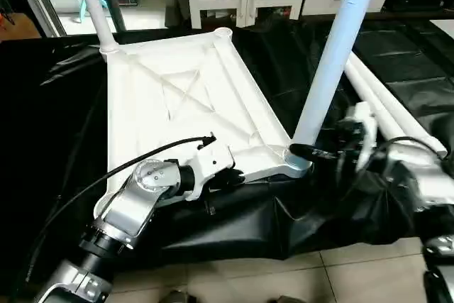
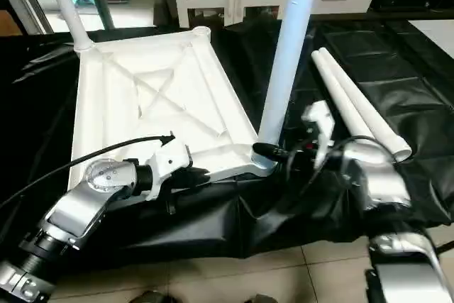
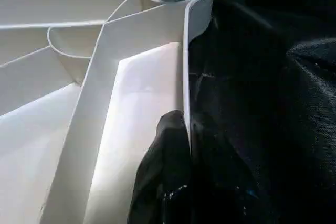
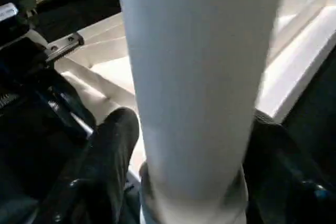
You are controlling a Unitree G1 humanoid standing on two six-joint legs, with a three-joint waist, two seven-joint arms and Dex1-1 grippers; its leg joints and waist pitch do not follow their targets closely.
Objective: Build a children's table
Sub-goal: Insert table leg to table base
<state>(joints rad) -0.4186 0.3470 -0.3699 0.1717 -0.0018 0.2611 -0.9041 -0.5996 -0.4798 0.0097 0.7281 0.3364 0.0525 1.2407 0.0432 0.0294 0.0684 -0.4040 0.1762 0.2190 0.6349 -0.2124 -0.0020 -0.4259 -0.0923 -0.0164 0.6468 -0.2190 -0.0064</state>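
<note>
With left fingers clamped on the tabletop rim, right fingers straddling the leg should close low, then twist it home.

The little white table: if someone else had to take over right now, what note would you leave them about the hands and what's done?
Left hand: shut on the near rim of the tabletop, which lies underside up on the black sheet.
Right hand: fingers sit on either side of the near leg at its base; whether they squeeze it I cannot tell.
Done: two legs stand in corner sockets, the near leg and the far leg.
Left: two spare legs lie on the sheet to the robot's right; two sockets, one at the far corner, look empty.
</note>
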